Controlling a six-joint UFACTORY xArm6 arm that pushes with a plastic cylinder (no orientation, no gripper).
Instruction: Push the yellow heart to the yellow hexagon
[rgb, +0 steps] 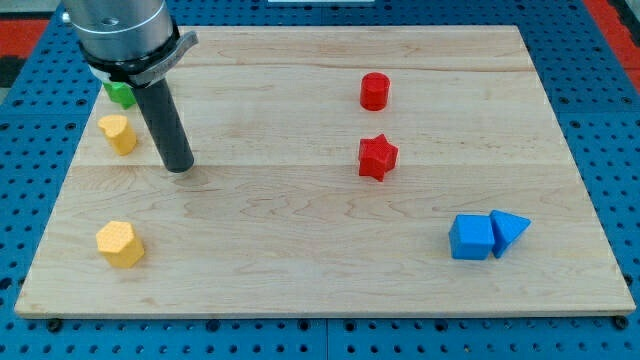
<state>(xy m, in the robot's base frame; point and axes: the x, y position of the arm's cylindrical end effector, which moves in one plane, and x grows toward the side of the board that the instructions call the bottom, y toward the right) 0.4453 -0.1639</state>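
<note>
The yellow heart (118, 132) lies near the left edge of the wooden board, in the upper part of the view. The yellow hexagon (120, 244) lies below it, near the board's lower left corner. My tip (179, 166) rests on the board just to the right of the yellow heart and slightly lower, with a small gap between them. The dark rod rises from it toward the view's upper left.
A green block (121, 94) sits above the heart, partly hidden by the arm. A red cylinder (374, 91) and a red star (377, 157) lie mid-board. A blue cube (471, 238) and blue triangle (509, 231) touch at the lower right.
</note>
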